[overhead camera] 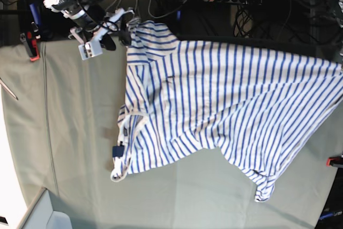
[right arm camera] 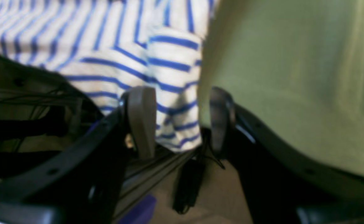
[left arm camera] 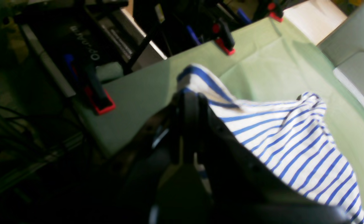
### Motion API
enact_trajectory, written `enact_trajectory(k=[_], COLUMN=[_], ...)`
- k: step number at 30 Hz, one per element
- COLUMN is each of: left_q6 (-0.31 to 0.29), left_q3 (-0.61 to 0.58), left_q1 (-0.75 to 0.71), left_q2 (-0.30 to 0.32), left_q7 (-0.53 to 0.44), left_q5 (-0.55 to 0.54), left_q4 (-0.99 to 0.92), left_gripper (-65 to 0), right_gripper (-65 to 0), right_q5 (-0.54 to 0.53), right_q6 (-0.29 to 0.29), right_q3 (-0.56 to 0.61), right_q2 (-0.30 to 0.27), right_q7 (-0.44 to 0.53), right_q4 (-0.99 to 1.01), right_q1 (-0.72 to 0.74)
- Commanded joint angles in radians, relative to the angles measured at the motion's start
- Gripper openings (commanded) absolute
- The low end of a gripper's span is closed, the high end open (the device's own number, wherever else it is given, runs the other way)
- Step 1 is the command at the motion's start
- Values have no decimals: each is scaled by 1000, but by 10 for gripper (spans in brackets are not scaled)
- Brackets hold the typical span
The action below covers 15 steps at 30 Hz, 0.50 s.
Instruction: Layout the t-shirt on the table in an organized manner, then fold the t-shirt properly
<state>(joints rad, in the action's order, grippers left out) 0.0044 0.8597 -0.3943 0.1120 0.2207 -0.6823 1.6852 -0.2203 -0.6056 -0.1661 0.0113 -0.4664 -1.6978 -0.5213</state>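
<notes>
A striped t-shirt [overhead camera: 225, 111] is spread crookedly across the green counter [overhead camera: 75, 148]. One edge is pinched in the shut left jaws; another lies between the open right jaws. Uneven pulling could bunch it.

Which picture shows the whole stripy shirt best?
The base view: the t-shirt lies spread across the table, nearly all visible. The left wrist view shows only a broad part, the right wrist view only a blurry edge.
</notes>
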Motion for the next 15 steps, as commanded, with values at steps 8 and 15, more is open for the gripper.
enact_trajectory(k=[8,15], left_q6=[-4,-4], left_q3=[3,5], left_q1=[-1,-1], left_q2=[15,15], left_q7=[-33,-33], left_q5=[-1,-1], left_q4=[23,23], left_gripper=[-650,-650], right_gripper=[-360,-362], right_q5=[-15,-17], right_q6=[-26,-24], right_q3=[49,58], right_q2=[-1,-1], right_q7=[19,21], right_q4=[71,103], right_q1=[17,25])
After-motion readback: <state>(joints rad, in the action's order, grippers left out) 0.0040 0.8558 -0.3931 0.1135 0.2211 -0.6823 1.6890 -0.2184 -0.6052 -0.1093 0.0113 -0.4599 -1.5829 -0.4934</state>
